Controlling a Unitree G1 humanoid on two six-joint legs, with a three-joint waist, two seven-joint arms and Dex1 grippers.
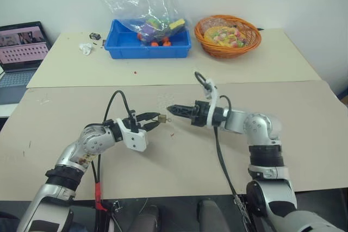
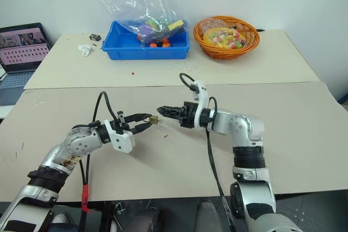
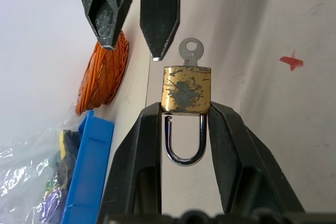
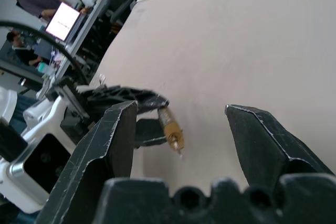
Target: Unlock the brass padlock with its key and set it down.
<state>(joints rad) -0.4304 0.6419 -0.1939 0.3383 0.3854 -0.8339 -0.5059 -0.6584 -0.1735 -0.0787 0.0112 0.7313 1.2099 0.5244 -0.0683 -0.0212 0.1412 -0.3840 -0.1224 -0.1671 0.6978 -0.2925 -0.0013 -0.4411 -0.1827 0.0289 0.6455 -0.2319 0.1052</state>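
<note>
Left gripper (image 1: 154,121) is clamped on the brass padlock (image 1: 161,118), held above the counter (image 1: 304,129) near the middle of its near half.

The padlock body is pinched between the two fingers (image 3: 137,145), shackle toward the wrist, with a silvery key (image 3: 190,52) seated in its far end. The right gripper (image 1: 170,110) is spread apart and grasps nothing, its tips just beside the key. A blue bin (image 1: 148,47) and an orange basket (image 1: 228,36) are set along the far edge.
</note>
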